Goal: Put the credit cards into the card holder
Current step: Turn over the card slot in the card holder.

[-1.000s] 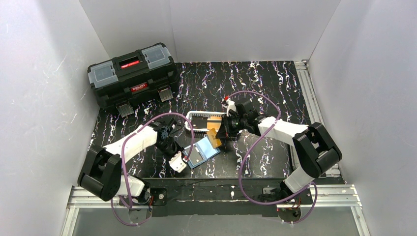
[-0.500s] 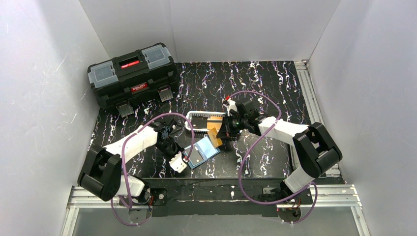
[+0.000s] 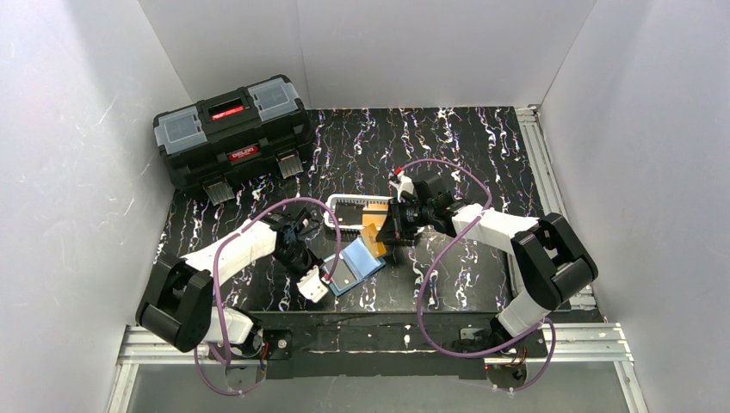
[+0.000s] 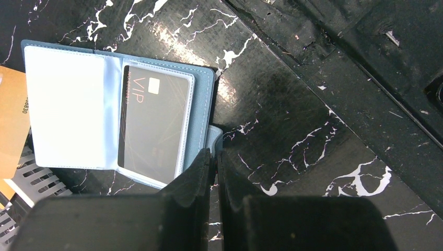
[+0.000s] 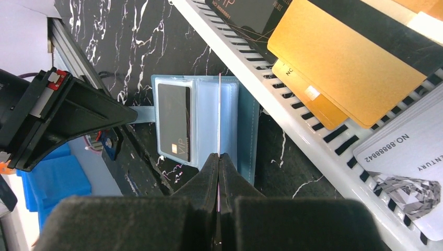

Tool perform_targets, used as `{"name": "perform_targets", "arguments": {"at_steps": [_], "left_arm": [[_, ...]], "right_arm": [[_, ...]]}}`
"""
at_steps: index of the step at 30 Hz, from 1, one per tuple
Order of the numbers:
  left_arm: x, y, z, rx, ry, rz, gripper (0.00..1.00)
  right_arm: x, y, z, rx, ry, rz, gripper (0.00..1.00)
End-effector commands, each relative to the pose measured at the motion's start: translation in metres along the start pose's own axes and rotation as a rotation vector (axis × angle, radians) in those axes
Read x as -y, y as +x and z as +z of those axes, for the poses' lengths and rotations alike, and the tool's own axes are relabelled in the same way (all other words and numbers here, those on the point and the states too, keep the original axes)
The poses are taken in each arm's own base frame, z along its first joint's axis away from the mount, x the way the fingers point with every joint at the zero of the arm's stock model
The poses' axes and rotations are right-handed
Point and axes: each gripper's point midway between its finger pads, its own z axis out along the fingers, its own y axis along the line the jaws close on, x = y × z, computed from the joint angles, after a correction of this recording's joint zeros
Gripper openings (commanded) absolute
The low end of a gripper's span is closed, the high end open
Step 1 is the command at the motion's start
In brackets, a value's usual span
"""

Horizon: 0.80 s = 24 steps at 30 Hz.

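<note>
While one black card sits sleeved in the open card holder on the table, the right gripper clamps an orange card edge-on above the empty sleeve. The left gripper pinches the holder's tab. Other cards wait in the white mesh basket.

In the right wrist view, the held card in the right claw shows only as a thin edge-on line, its face hidden. The tab of the card holder disappears between the fingers of the left claw. The picture's left edge cuts off an orange card.
</note>
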Motion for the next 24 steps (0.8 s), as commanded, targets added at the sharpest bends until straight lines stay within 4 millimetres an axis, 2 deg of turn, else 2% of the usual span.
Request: {"name": "perform_targets", "arguments": {"at_steps": [1, 17, 24], "left_arm": [[0.005, -0.012, 0.002, 0.05, 0.002, -0.011, 0.0], [0.004, -0.011, 0.002, 0.041, -0.003, -0.013, 0.0], [0.003, -0.011, 0.002, 0.039, -0.005, -0.012, 0.0]], "right_arm": [[-0.01, -0.004, -0.001, 0.017, -0.057, -0.021, 0.01], [-0.05, -0.008, -0.011, -0.01, -0.267, -0.124, 0.01], [-0.045, 0.001, 0.008, -0.115, -0.268, -0.08, 0.01]]}}
